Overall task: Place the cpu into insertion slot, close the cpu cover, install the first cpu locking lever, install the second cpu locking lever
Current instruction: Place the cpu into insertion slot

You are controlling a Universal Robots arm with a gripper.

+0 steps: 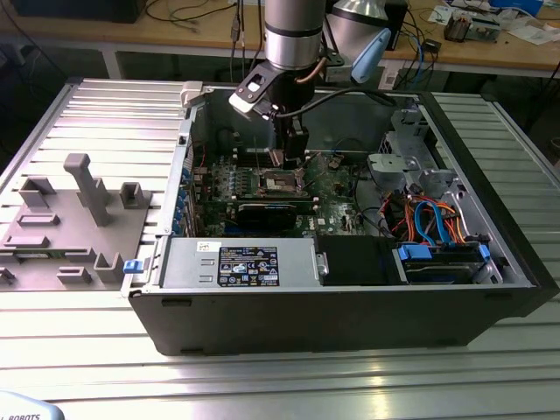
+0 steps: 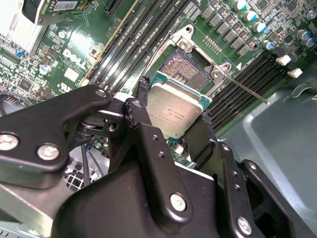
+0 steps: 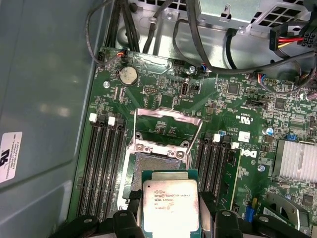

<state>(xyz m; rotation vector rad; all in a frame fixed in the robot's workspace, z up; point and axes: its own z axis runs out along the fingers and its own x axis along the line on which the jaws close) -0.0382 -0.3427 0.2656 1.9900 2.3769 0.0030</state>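
Claw grips one cpu near one insertion slot.

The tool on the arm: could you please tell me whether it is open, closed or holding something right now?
The tool is closed on the cpu, holding it close to the insertion slot, not seated.

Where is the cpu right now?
In both wrist views the cpu is held in the gripper, close to the open insertion slot but not yet in it.
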